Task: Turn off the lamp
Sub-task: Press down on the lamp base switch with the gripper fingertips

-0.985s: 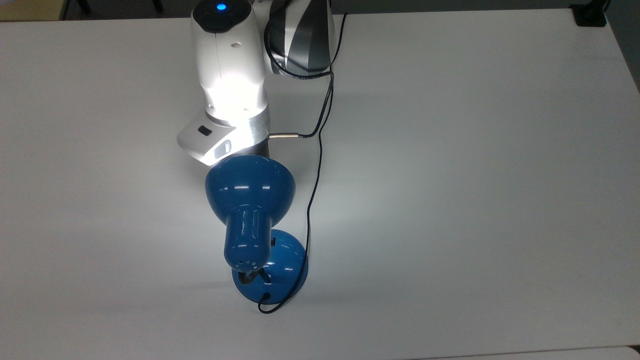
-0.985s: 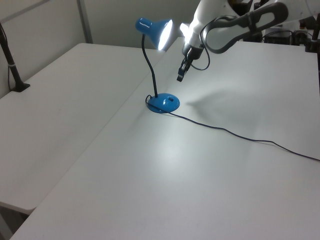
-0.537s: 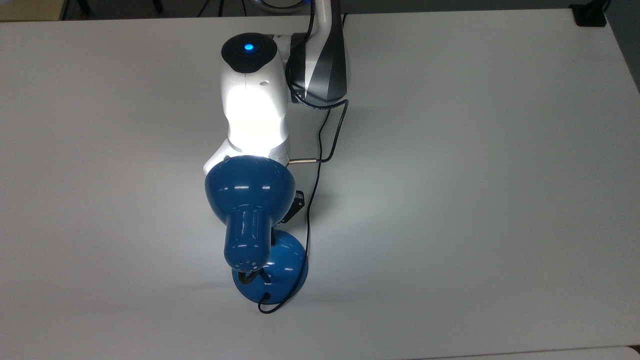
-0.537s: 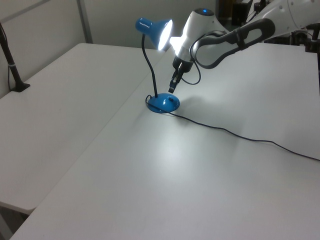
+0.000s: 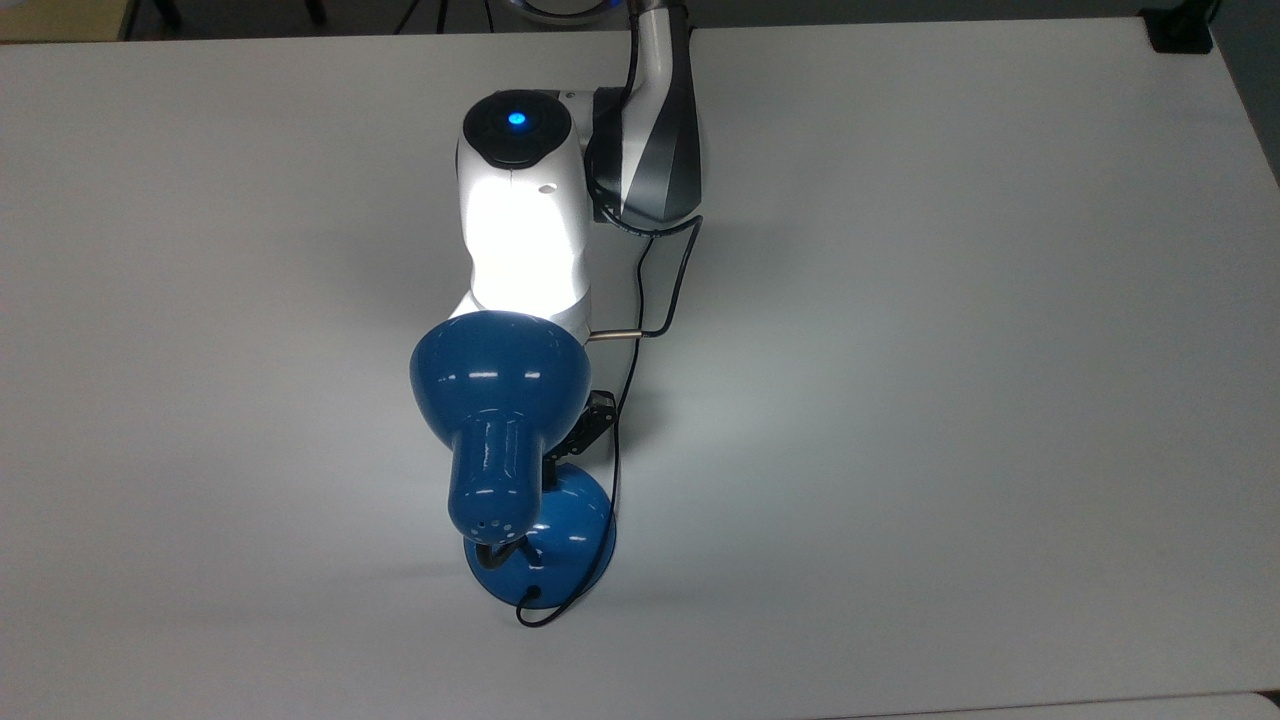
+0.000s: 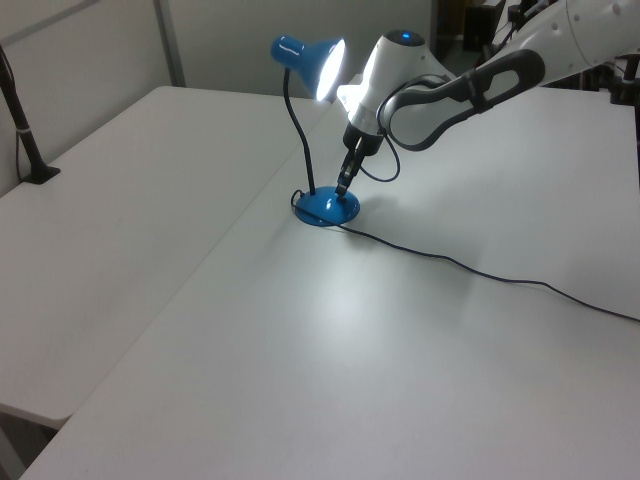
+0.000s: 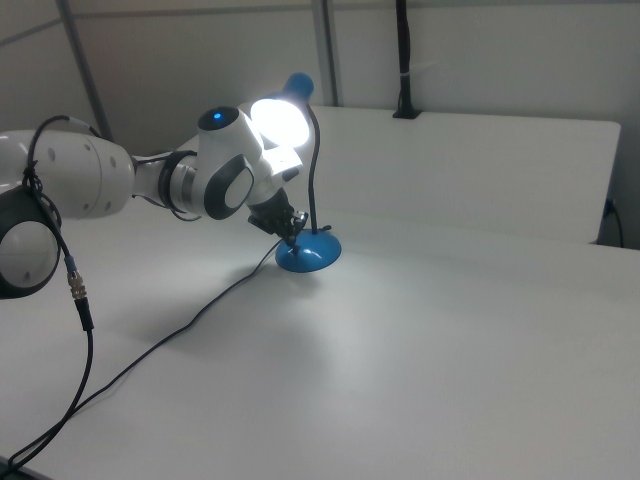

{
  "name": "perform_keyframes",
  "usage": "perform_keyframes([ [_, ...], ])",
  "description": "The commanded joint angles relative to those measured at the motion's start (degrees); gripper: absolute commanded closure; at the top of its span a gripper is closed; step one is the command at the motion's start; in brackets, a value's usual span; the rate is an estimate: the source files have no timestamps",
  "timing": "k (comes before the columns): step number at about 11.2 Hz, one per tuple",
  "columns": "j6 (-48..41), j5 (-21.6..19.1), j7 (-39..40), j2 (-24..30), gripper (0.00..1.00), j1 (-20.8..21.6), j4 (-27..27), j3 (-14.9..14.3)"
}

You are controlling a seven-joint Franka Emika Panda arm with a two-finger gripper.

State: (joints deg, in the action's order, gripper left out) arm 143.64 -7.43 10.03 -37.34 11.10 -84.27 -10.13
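White table (image 5: 950, 300) — black post (image 6: 20, 130)

Shade (image 5: 497, 375) overhangs pincer (image 6: 343, 186); cord (image 6: 470, 268) crosses table (image 6: 300, 350); elsewhere open.

no readable text, labels, brands, numbers or signs anywhere

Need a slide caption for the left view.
Franka hand reaches down to the base of the lit blue lamp on a white table.
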Motion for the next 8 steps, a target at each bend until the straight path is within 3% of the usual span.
perform_keyframes([
  [1, 2.25, 1.62, 0.08, -0.37, 1.00, 0.68, -1.51, -0.42],
  [8, 5.78, 3.82, -0.10, -1.16, 1.00, 2.43, -8.01, -0.42],
])
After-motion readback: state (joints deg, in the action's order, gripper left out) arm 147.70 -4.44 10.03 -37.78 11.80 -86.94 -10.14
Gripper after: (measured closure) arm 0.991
